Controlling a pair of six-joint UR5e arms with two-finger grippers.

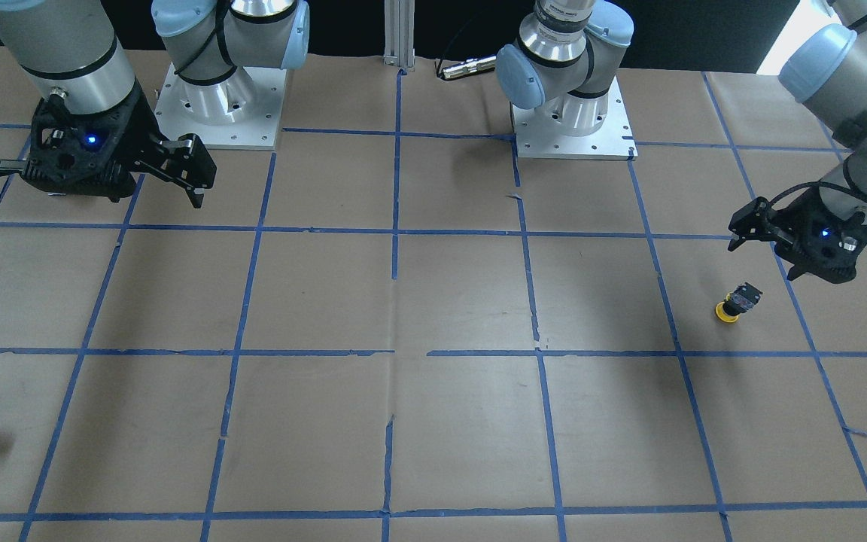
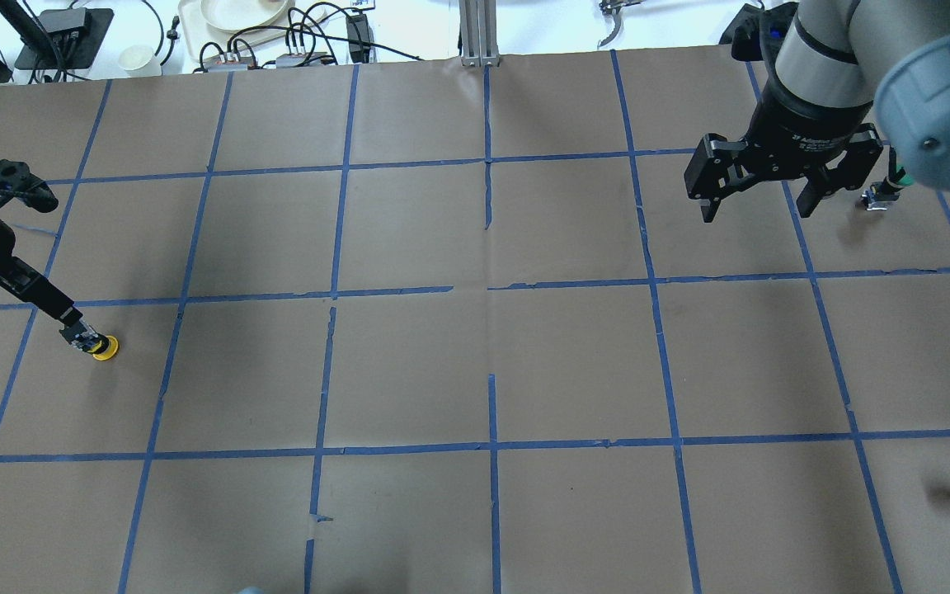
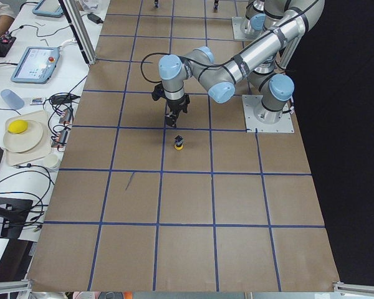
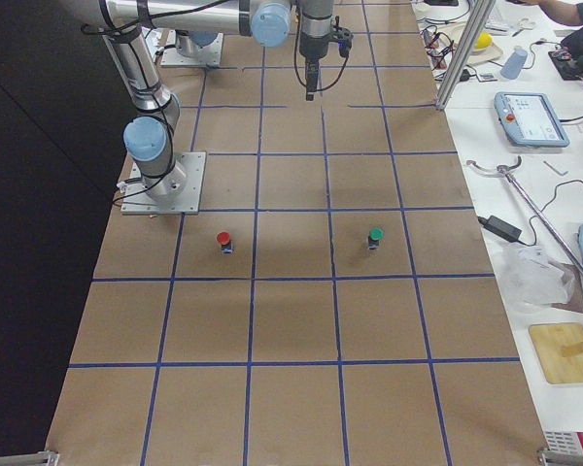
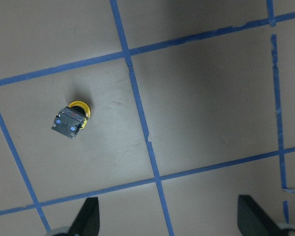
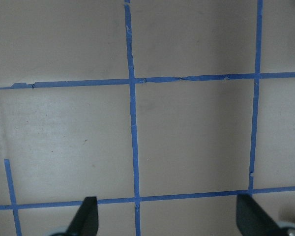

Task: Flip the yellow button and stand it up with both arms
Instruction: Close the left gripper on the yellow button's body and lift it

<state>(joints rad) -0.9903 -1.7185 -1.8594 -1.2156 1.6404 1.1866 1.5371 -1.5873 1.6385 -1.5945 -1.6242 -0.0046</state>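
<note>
The yellow button rests on its yellow cap with the black and grey body pointing up and leaning a little. It also shows in the overhead view, the exterior left view and the left wrist view. My left gripper is open and empty. It hangs above the table beside the button without touching it, as the overhead view and the left wrist view also show. My right gripper is open and empty, high over the table's other end, and sees only taped paper.
A green-capped button and a red-capped button stand at the robot's right end. The green one is near the right gripper in the overhead view. Both arm bases sit at the robot's edge. Cables and dishes lie beyond the far edge.
</note>
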